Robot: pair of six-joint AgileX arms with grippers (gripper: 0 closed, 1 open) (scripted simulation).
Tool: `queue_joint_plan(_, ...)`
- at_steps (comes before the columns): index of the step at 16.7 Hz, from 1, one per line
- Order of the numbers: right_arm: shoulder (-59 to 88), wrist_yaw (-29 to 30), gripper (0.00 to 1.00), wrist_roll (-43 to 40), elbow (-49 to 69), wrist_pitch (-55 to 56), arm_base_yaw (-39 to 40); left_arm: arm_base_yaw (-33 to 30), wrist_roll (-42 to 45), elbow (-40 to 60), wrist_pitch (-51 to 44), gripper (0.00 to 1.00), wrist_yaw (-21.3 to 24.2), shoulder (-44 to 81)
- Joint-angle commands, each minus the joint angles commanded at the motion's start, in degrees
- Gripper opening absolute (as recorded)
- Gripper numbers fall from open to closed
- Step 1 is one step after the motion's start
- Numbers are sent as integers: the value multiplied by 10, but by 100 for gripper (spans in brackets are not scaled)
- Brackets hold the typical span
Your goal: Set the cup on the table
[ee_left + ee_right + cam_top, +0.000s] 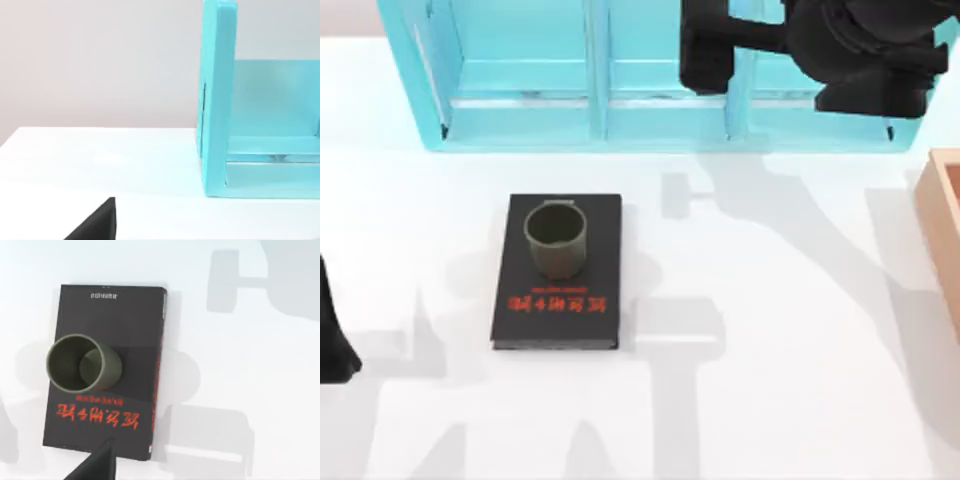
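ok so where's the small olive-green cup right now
In the top view the small olive-green cylindrical cup stands upright on the black book with red lettering, left of centre, in front of the turquoise shelf unit.

black book (558, 300): flat, red lettering | turquoise shelf unit (520, 120): behind | wooden box (942, 220): right edge

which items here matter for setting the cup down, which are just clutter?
Job:
cup, upright on the black book
table, bare white surface around the book
right arm's gripper, to the right of the book

Clutter:
turquoise shelf unit at the back
wooden box at the table's right edge
left arm, parked at the left edge
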Motion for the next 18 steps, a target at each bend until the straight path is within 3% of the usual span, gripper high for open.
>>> queue_joint_plan(6,312,46,100,85,317,-192,84,0,0,0,0,100,0,0)
queue_joint_plan(11,470,82,100,137,531,-276,125,0,0,0,0,100,0,0)
queue_joint_plan(18,529,103,100,162,629,-301,141,0,0,0,0,100,0,0)
